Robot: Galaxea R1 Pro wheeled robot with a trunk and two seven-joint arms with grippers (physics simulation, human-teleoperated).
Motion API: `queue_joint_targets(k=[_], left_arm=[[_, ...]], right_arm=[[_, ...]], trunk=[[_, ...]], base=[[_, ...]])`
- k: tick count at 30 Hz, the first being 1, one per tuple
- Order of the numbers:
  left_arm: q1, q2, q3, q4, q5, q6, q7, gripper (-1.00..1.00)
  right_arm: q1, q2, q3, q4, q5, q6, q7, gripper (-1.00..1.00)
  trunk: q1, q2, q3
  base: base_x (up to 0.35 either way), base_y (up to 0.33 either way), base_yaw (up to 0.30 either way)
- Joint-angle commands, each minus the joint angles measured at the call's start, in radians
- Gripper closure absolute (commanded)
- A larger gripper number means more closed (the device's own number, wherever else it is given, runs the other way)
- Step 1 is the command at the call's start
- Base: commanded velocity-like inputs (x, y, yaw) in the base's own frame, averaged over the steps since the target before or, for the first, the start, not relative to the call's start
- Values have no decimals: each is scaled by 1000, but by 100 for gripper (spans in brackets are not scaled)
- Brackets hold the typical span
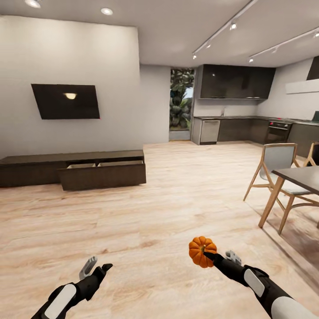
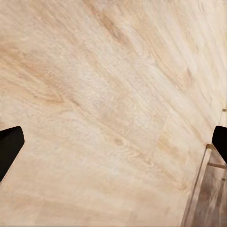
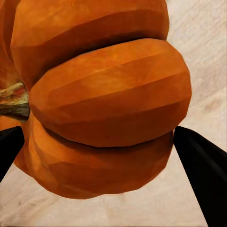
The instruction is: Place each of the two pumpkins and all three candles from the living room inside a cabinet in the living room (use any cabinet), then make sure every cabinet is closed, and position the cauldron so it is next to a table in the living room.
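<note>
Right gripper (image 1: 208, 256): fingers clamped on a pumpkin (image 1: 202, 251), held above the wood floor (image 1: 146, 221); its far side is hidden, stem (image 3: 14, 101) seen close up in the right wrist view. Left gripper (image 1: 98, 267): fingers spread, empty. Cabinet (image 1: 73, 168) against the far wall, one drawer (image 1: 103, 174) pulled out; drawer contents not discernible. Dining table (image 1: 301, 177) cut off at the frame edge.
</note>
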Motion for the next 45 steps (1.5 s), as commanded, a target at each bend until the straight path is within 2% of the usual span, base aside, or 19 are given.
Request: queue_joint_targets(k=[1,11,18,26,40,45], left_arm=[[-1,1,-4,0,4,1,-1,-100],[-1,1,-3,1,4,0,-1,-100],[-1,1,-3,1,4,0,-1,-100],[-1,1,-3,1,4,0,-1,-100],[-1,2,-2,1,4,0,-1,-100],[-1,2,-2,1,4,0,-1,-100]], right_arm=[[-1,-1,3,-2,-15,6,-1,100],[-1,4,4,-1,-12,4,-2,100],[-1,18,1,-2,53,4,-3,100],[-1,22,-2,-2,65,4,-4,100],[0,22,-4,-2,66,0,-3,100],[2,21,-2,-1,70,-65,0,100]], trunk=[[0,0,-1],[0,0,-1],[0,0,-1],[0,0,-4],[0,0,-4],[0,0,-4]], base=[[338,0,290],[338,0,290],[338,0,290],[338,0,272],[338,0,36],[338,0,1]])
